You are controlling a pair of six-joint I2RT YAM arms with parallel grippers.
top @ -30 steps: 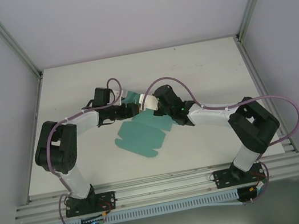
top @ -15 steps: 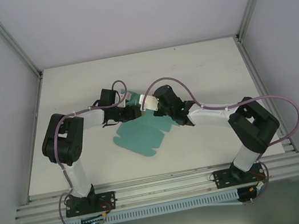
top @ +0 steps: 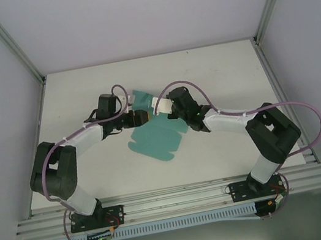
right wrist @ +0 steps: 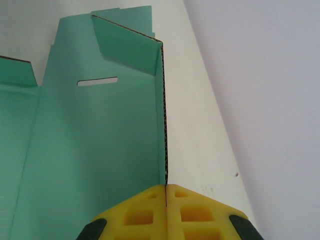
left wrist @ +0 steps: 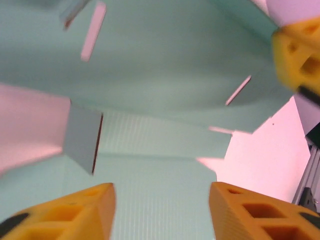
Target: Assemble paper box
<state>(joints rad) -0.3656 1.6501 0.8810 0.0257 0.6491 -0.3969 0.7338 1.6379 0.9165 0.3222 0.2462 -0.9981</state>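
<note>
The paper box [top: 158,140] is a teal die-cut card sheet, partly flat on the white table, with its far part [top: 141,96] lifted. In the right wrist view one panel [right wrist: 100,135] stands upright with a slot and a folded flap. My right gripper [right wrist: 166,187] is shut on that panel's edge and sits at the sheet's far side [top: 162,105]. My left gripper [top: 141,117] faces it from the left. Its yellow fingers stand apart [left wrist: 160,192] over a ribbed teal panel [left wrist: 160,165], gripping nothing. A right finger [left wrist: 297,55] shows at the upper right.
The white table [top: 213,67] is bounded by metal frame posts at both sides and an aluminium rail [top: 174,199] at the near edge. Purple cables loop over both arms. Bare tabletop lies beyond and to either side of the sheet.
The left arm's elbow has swung out to the left and lower. The left gripper stays at the sheet's far left part. The sheet has shifted slightly right. The right gripper keeps its grip.
</note>
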